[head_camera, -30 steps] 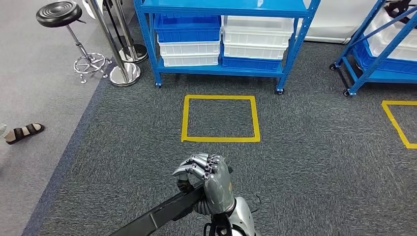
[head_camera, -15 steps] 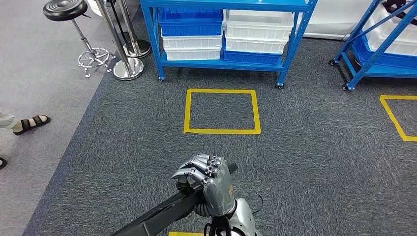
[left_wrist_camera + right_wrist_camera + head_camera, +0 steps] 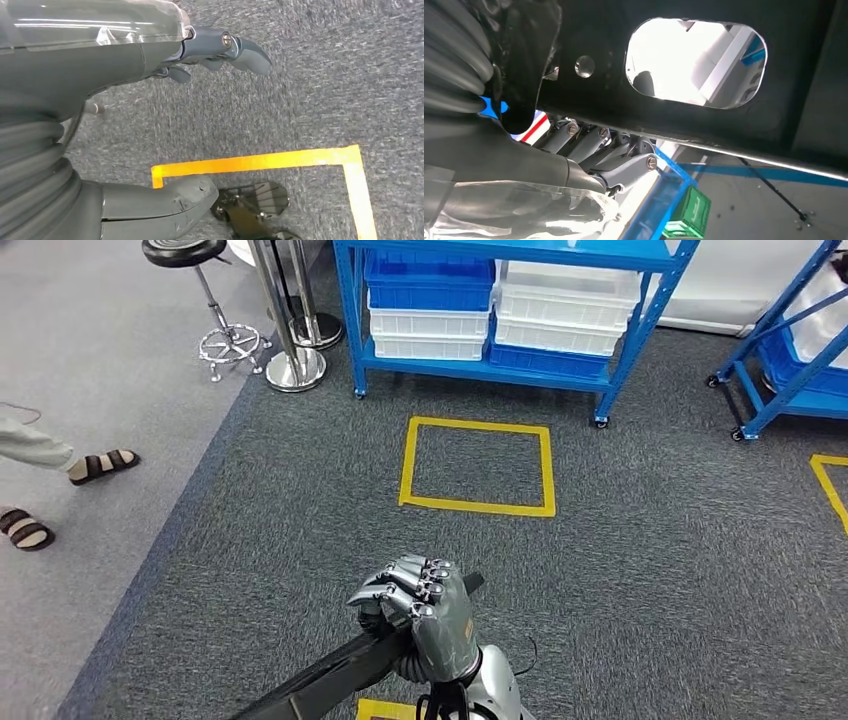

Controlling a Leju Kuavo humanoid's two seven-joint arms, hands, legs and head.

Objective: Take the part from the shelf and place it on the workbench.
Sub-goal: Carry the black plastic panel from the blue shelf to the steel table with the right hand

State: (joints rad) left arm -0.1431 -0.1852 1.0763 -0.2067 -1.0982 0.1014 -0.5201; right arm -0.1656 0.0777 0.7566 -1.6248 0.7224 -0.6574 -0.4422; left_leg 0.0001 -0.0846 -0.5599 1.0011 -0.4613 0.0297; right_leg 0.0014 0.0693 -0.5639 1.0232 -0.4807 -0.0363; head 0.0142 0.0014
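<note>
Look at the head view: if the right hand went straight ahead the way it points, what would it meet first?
Probably nothing soon: the right hand, gripping the black part, points upward over open carpet; the blue shelf stands beyond. Depth is unclear.

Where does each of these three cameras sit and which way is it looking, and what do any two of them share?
Head view: high on the body, facing forward and down at grey carpet, a yellow square and blue shelf; the right hand grips the black part.
Left wrist view: behind the left hand, looking down at carpet and yellow tape.
Right wrist view: behind the right hand, facing up under the part.
Shared: head and right wrist views both show the right hand on the part.
</note>
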